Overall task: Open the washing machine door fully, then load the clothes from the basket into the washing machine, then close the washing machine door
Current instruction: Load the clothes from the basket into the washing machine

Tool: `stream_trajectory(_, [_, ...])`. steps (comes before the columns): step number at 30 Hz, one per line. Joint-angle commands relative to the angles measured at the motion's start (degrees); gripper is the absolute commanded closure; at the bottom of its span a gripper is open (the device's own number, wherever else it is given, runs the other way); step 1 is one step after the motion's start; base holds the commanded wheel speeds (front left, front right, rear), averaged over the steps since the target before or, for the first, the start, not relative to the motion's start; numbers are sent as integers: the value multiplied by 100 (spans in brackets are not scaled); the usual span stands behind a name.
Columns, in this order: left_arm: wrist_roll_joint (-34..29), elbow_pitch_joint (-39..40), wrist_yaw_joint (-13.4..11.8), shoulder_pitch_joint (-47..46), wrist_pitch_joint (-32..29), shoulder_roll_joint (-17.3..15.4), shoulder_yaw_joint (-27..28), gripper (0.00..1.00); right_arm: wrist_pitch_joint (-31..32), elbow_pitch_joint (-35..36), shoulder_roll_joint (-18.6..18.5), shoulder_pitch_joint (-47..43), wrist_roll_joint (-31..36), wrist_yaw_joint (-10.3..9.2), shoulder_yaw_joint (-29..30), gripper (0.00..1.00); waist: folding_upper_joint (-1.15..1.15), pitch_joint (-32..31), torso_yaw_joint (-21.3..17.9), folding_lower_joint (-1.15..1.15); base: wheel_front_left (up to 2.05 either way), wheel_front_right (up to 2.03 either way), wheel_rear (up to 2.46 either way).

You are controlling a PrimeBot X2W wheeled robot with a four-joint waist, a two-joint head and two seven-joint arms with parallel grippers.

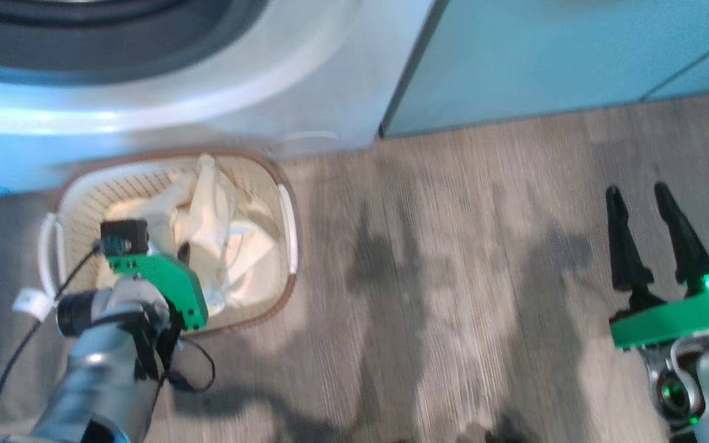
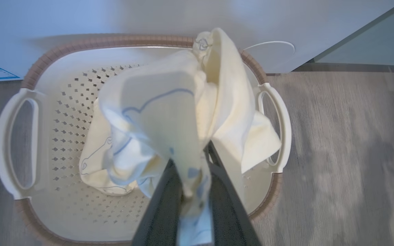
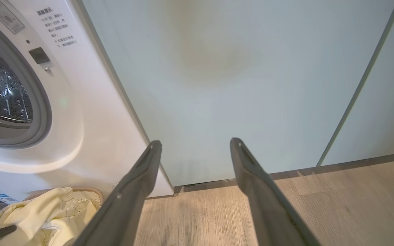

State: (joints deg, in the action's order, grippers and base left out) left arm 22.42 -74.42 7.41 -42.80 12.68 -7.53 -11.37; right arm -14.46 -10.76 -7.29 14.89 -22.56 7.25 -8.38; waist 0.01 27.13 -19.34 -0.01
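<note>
The left gripper (image 2: pixel 190 153) was pinched nearly together on the clothes (image 2: pixel 156 112) — a pale yellow fold trapped between its fingers (image 2: pixel 162 205), above the basket (image 2: pixel 80 44). The held cloth ran lengthwise from the fingers toward the basket's rim nearest the washing machine (image 3: pixel 80 102). The basket stood on the floor (image 2: pixel 337 136) just before the machine, long axis along its front. The right gripper (image 3: pixel 196 141) stood wide apart — holding nothing, well aside.
</note>
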Motion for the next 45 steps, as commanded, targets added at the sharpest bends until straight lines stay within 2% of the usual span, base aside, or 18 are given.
stream_trajectory(1, [57,117,6,144,105,-119,84,100,-54,121,-169,-162,70,24,-31,0,-1,-469,157,1,0,0,0])
stream_trajectory(9, [174,596,7,641,226,-161,106,100,-54,91,-240,-665,107,24,61,0,-1,-1227,325,1,0,0,0])
stream_trajectory(21, [-24,2777,-184,1923,230,-278,748,100,-54,80,-280,-1267,143,24,176,0,-1,-2080,448,1,0,0,0])
stream_trajectory(35, [-326,4547,-368,3173,231,-286,1325,100,-54,151,-309,-1680,223,24,266,0,-1,-2692,594,1,0,0,0])
stream_trajectory(45, [-314,5011,-456,3511,191,-294,1344,100,-54,216,-342,-1751,258,24,310,0,-1,-2809,804,1,0,0,0])
